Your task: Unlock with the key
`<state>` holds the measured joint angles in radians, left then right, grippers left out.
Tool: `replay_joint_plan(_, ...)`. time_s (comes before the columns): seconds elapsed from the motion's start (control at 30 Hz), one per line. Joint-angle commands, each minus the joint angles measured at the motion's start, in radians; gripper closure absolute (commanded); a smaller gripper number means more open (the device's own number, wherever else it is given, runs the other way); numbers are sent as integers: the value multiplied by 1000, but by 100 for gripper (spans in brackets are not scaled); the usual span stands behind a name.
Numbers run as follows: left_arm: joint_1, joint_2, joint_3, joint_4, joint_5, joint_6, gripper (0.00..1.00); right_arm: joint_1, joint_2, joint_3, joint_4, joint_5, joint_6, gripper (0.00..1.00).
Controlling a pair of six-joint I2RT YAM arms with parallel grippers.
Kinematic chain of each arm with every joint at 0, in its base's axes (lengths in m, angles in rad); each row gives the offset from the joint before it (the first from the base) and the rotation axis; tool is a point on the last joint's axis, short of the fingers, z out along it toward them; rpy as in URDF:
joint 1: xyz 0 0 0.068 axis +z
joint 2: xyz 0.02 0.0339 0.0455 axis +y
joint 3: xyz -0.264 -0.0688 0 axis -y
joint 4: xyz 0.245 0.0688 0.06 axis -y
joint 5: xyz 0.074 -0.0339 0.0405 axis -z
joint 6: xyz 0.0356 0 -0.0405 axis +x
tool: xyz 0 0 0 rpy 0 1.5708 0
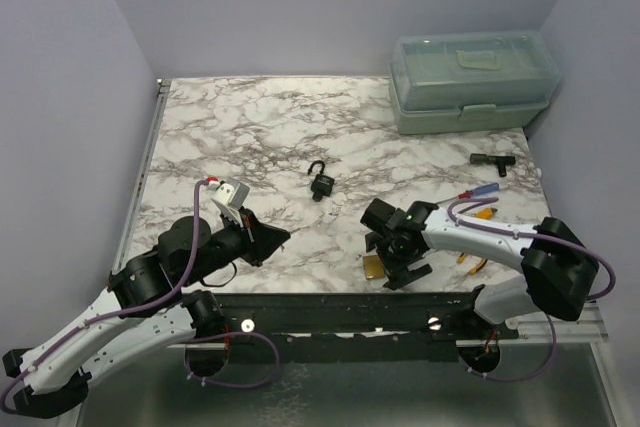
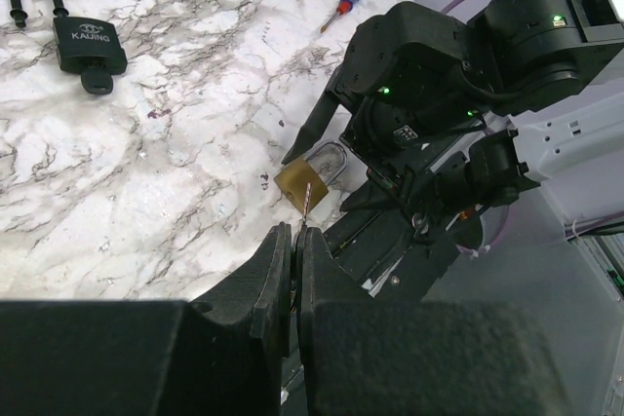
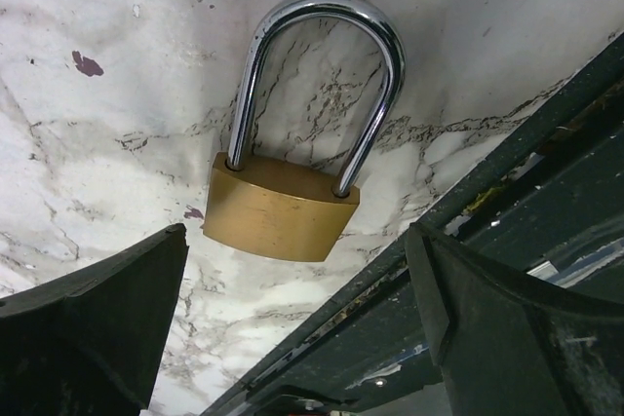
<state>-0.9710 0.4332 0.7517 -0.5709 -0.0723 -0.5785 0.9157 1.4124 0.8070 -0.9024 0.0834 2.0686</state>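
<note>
Marbled tabletop [image 1: 250,137], brass padlock [image 3: 278,207], lilac walls [image 1: 300,7]

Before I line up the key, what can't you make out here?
- Keyhole of the brass padlock: the right wrist view shows only its flat face.
- Top view: the right hand covers most of that padlock.
- Head of the key: in the left wrist view it is pinched inside the left hand; only the blade shows.

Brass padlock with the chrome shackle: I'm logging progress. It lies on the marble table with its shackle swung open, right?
No. The brass padlock lies on the marble table, but its chrome shackle is closed, both legs seated in the body; the right wrist view shows it.
</note>
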Motion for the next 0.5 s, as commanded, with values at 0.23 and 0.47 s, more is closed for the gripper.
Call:
replay_joint_plan(0.23, -5, -6, 1, 5, 13, 19, 100, 3, 90, -1, 24, 53, 156, 4)
replay_joint_plan(0.47, -4, 16, 1, 6, 17, 22, 100, 3, 148, 5, 51, 54, 124, 21)
